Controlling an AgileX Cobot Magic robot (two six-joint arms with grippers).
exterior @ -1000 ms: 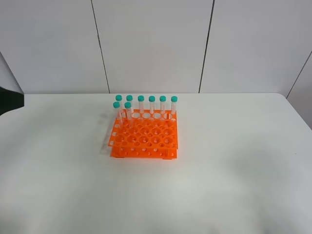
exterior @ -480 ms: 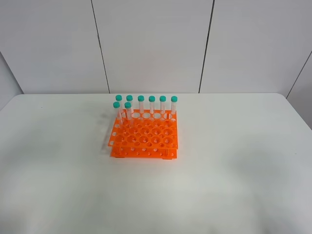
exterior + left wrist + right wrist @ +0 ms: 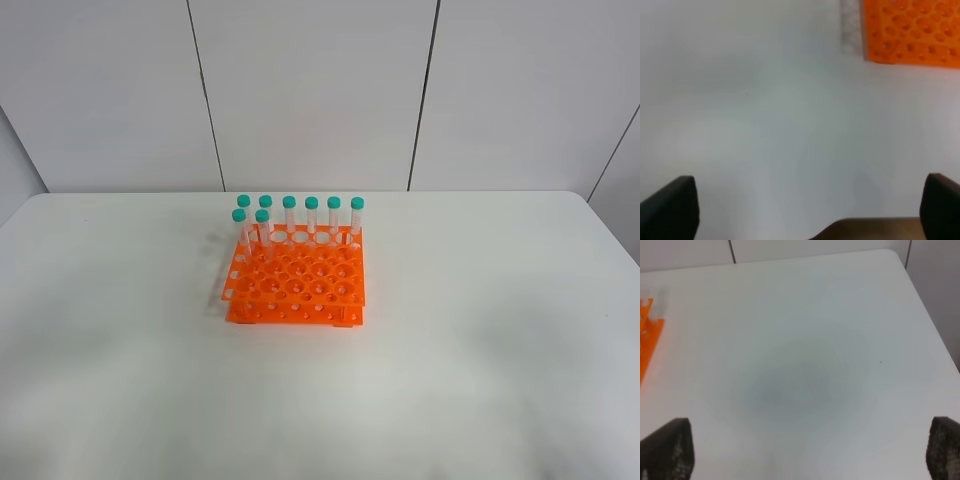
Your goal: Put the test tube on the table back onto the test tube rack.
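**Both grippers spread wide and empty; every tube you can see stands in the rack**

Closest to you, each wrist camera looks down past its own fingertips. The left gripper point(image 3: 810, 207) has its dark fingers point(image 3: 670, 207) spread to the picture's edges, with nothing between them but bare table point(image 3: 765, 125). The right gripper point(image 3: 805, 450) is the same: fingers point(image 3: 667, 447) released and wide apart, only white tabletop between them.

Further out, in the high view, the test tube rack point(image 3: 296, 287) sits a little left of the table's middle, flat on the white surface. You see one orange corner of it in the left wrist view, and a mere sliver in the right wrist view (the blur there hides the holes).

At the rack's far side, eight teal-capped tubes stand upright: six in the back row point(image 3: 300, 218) and two point(image 3: 250, 232) just in front at the left end. You'll find no test tube lying on the table in any view, though I can't be sure about the strip nearest the camera.
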